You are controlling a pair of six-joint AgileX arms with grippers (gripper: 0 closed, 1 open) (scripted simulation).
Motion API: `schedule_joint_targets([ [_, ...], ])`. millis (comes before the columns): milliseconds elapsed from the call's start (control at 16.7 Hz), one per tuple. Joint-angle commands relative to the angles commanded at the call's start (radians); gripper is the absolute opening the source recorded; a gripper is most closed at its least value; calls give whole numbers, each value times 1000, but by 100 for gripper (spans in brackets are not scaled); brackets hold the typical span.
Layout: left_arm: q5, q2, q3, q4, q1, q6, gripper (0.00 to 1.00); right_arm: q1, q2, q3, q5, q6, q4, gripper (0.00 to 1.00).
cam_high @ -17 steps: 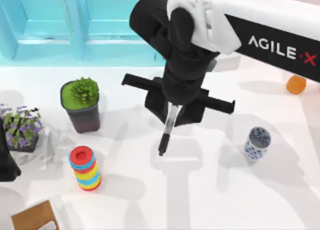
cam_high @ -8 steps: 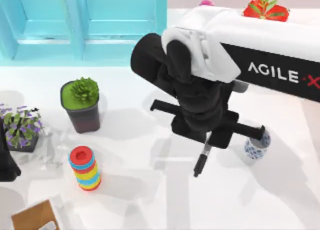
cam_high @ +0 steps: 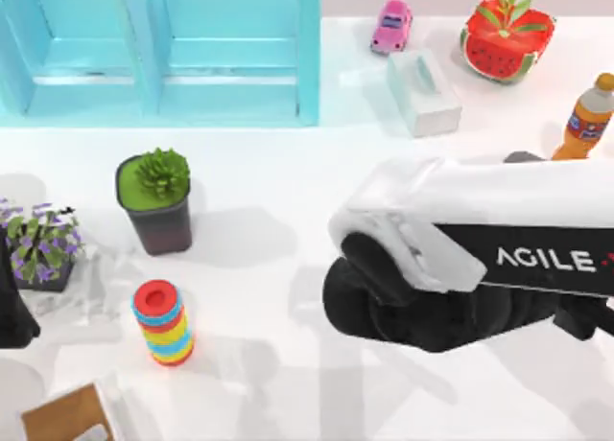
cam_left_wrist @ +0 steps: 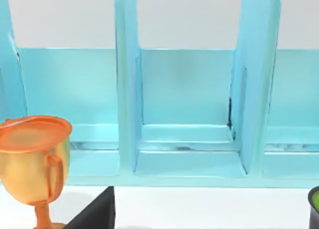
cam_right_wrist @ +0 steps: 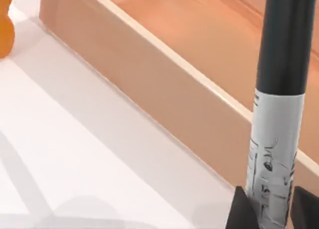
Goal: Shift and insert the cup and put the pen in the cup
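Gripping the pen (cam_right_wrist: pixel 279 114) is our right gripper (cam_right_wrist: pixel 266 209): in the right wrist view its two dark fingers (cam_right_wrist: pixel 244 211) close on either side of the pen's white-grey labelled band, the black end of the barrel running away from them. Behind the pen lies a light brown wooden tray (cam_right_wrist: pixel 164 79) with a raised rim, standing on the white table (cam_right_wrist: pixel 75 154), and part of something orange (cam_right_wrist: pixel 4 30) shows at the edge of that view, too little of it for us to name.

From above, our right arm (cam_high: pixel 470 259) reaches in from the table's right side, its white and black wrist low over the front right of the table and covering what lies beneath. We cannot see the cup from any camera.

Further out, at the back right, stand an orange bottle (cam_high: pixel 585 120), a watermelon-shaped planter (cam_high: pixel 508 43), a white tissue box (cam_high: pixel 424 91) and a pink toy car (cam_high: pixel 391 27). A blue shelf (cam_high: pixel 163 48) runs along the back left. In front of it stands a succulent in a dark pot (cam_high: pixel 156 201), with a purple-flowered plant (cam_high: pixel 38 244) at the left edge and a ring stack (cam_high: pixel 163 321) nearer the front.

Our left arm (cam_high: pixel 11 316) sits parked at the left edge; we cannot tell how its gripper stands. Its wrist camera faces the blue shelf, with a gold trophy (cam_left_wrist: pixel 35 164) beside it.
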Motion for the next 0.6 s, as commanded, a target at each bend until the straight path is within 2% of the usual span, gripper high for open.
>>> schedule_joint_targets([
  [360, 0, 0, 0, 0, 0, 0, 100, 102, -100, -272, 563, 572, -260, 0],
  [600, 0, 0, 0, 0, 0, 0, 100, 148, -155, -393, 830, 849, -390, 0],
])
